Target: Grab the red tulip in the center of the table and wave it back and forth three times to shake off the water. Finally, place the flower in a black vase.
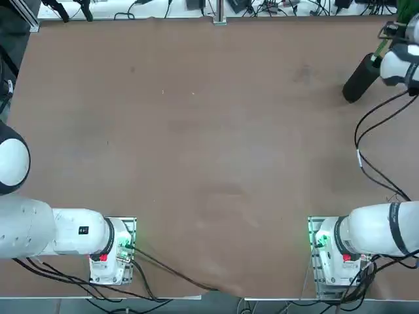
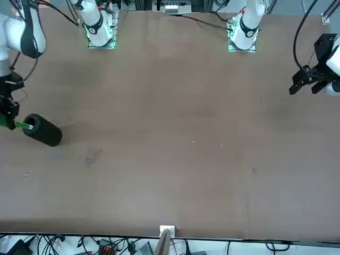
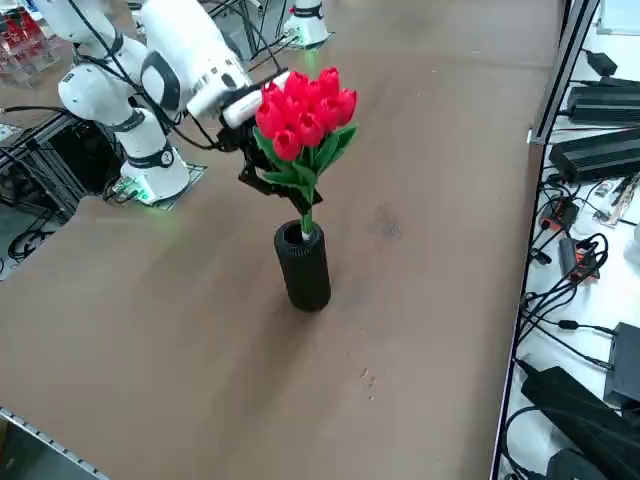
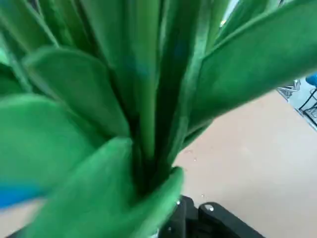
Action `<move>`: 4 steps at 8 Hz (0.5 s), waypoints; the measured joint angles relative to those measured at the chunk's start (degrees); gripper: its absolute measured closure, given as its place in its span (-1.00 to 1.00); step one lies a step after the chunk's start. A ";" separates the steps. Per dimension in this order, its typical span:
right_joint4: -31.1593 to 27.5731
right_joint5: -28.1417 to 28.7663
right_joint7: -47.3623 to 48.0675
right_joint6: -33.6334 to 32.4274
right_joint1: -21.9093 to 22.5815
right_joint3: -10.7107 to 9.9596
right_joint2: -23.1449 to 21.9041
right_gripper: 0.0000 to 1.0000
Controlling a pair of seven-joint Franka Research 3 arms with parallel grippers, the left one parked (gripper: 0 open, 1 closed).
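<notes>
Red tulip bunch held up over the black vase, stem tip just inside its mouth. Right gripper jaws closed on the stems under the leaves. Probably light and bendy; best held low on the stems, not the soft heads.

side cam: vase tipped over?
No, the black vase stands upright on the table, with the red tulip stems in its mouth, right gripper alongside.
</notes>
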 joint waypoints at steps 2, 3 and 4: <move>-2.35 0.00 0.03 7.72 -1.04 -0.02 3.43 0.74; -2.62 0.00 0.09 9.34 -1.16 -0.01 4.22 0.45; -2.61 0.00 0.29 9.66 -1.17 -0.01 4.11 0.11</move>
